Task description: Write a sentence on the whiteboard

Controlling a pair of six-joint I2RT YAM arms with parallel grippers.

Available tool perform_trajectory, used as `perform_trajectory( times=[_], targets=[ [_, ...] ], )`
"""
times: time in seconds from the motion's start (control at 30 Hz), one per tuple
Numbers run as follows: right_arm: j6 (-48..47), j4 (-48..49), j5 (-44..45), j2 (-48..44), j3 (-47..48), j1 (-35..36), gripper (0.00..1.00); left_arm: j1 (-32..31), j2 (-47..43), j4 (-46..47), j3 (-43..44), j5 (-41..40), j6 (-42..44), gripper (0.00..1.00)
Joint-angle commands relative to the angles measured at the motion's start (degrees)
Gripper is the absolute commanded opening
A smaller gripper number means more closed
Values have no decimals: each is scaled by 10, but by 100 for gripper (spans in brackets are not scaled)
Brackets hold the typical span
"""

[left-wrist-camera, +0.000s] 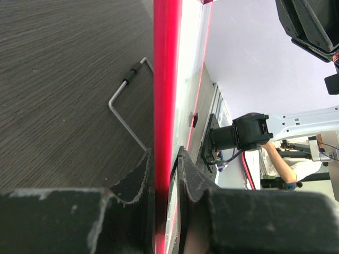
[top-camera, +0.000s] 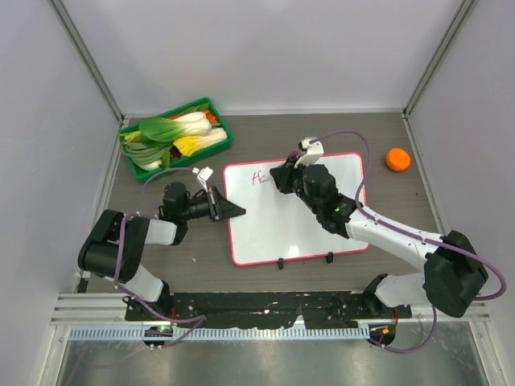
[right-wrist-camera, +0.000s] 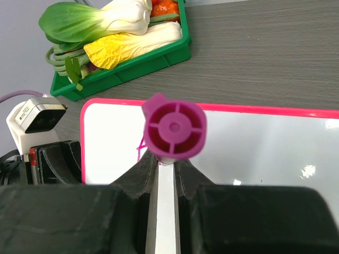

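With your left gripper (top-camera: 234, 211) clamping the edge of the pink-framed glossy whiteboard (top-camera: 298, 229), your right gripper (right-wrist-camera: 167, 163), clenched on the purple-capped marker (right-wrist-camera: 174, 127), has bare board rightward.

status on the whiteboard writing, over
Left gripper shut on whiteboard edge. Right gripper shut on marker. Sentence barely begun. Vegetable tray apart from board.

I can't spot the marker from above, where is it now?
In the right wrist view the purple marker sits clamped in the right gripper, over the whiteboard's far-left corner, near the green vegetable tray.
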Motion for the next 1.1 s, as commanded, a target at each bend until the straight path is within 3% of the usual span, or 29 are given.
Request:
perform_trajectory(
  times=[0.0,1.07],
  targets=[
    [-2,5,38,-10,-1,-1,1,-9,23,-77,-10,-54,71,0],
    [-1,4,59,23,33,-4,1,-10,22,-78,-9,-53,71,0]
  ],
)
